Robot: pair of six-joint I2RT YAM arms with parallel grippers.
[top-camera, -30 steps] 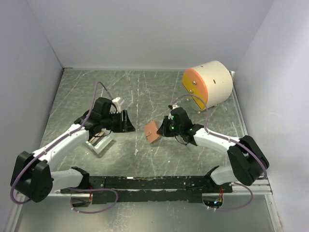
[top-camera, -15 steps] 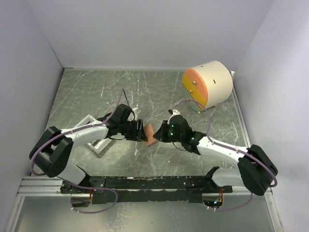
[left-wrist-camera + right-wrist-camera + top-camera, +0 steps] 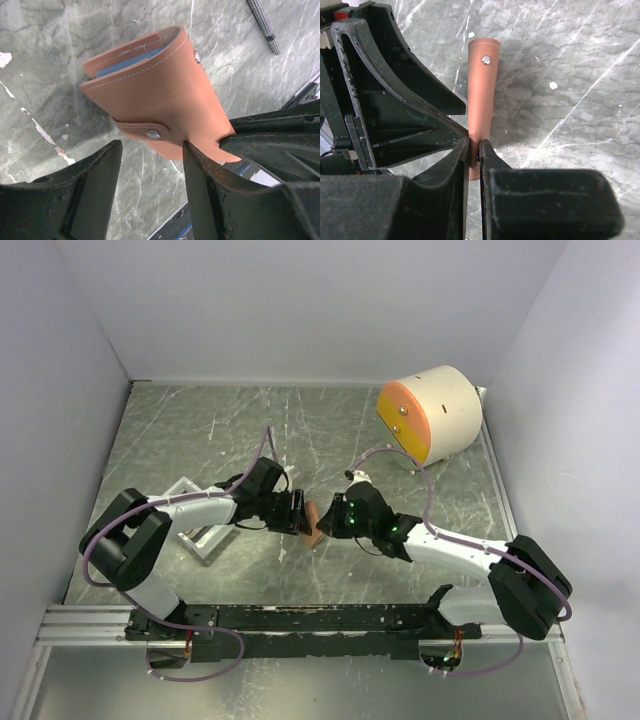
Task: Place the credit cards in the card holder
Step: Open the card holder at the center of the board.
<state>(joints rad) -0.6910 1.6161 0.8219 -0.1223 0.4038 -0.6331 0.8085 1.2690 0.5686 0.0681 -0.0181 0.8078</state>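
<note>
Salmon-brown, leather-like folding card holder (image 3: pixel 313 523), folded shut, is held by the right hand (image 3: pixel 326 521) over the middle of the grey-green marbled surface (image 3: pixel 200 430), a little nearer the near edge than the far one. In the right wrist view the card holder (image 3: pixel 481 95) shows edge-on as a thin strip, and the right hand (image 3: pixel 475 146) has its two black fingers clamped on one corner of it. From the left wrist the card holder (image 3: pixel 155 95) shows its broad face, with a narrow strap (image 3: pixel 132 126) fastened by a small metal snap stud (image 3: pixel 153 134) and a second stud near the far corner. Between the two leaves at the open side peeks the edge of a thin light blue credit card (image 3: pixel 127 61). The left hand (image 3: pixel 297 512) faces the holder from the other side. Its fingers (image 3: pixel 95 175) stand apart with the strap end of the holder at the gap between them; whether either finger touches it cannot be told. Under the left arm, toward the left edge, lies a white rectangular tray (image 3: pixel 205 538). A big cream cylinder with an orange face (image 3: pixel 440 410) sits in the far right corner.
</note>
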